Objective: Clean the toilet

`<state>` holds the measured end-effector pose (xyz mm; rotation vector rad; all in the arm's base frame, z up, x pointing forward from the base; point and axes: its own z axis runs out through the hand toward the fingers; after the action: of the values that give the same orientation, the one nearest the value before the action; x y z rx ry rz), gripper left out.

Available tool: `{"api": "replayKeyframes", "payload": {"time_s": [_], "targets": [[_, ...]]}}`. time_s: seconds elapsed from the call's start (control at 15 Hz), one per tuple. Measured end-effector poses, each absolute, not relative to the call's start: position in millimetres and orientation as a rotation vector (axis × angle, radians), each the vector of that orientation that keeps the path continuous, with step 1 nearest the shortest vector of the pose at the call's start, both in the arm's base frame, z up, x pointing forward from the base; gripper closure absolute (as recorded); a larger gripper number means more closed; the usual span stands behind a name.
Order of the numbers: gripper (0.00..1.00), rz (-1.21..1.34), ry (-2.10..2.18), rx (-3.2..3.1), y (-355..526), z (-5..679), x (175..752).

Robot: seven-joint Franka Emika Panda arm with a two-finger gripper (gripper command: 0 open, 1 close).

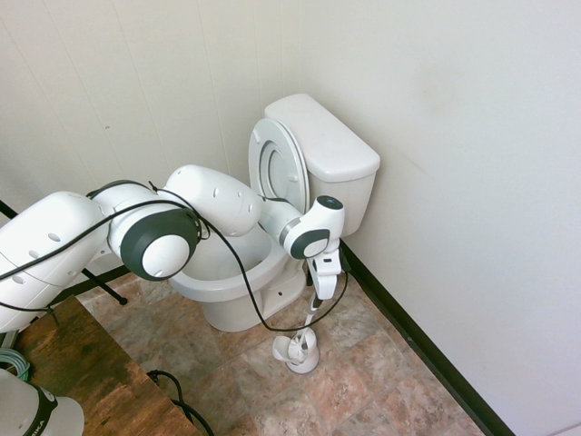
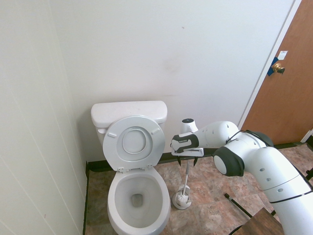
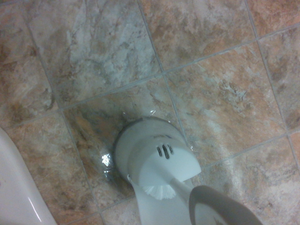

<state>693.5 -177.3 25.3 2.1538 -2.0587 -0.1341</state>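
1. Your tool (image 1: 322,292) points down above the brush handle (image 2: 187,172), its fingers spread and gripping nothing.
2. The toilet (image 2: 137,188) stands just beside the tool, lid raised, bowl open.
3. The brush holder (image 1: 298,351) sits on the tiled floor (image 3: 211,93) directly beneath the tool.
4. You cannot tell whether the fingers touch the handle; the wrist view blurs its near end.

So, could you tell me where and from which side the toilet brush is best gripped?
Probably at the top of the thin handle, from straight above. The toilet brush stands upright in its holder on the floor beside the toilet, and the open gripper already points down over the handle.
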Motion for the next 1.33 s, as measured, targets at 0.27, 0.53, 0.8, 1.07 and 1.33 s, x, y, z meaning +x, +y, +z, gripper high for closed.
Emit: {"api": "replayKeyframes", "payload": {"time_s": [0.27,0.53,0.8,1.07,1.33], "targets": [[0.0,-0.16,-2.058,2.141,-182.2,7.7,692.6],[1.0,-0.175,-2.06,2.136,-184.4,1.9,691.4],[1.0,-0.186,-2.064,2.14,-181.6,0.9,691.7],[1.0,-0.189,-2.068,2.138,-182.7,0.6,691.5],[1.0,-0.184,-2.073,2.137,-184.9,2.3,692.5]]}}
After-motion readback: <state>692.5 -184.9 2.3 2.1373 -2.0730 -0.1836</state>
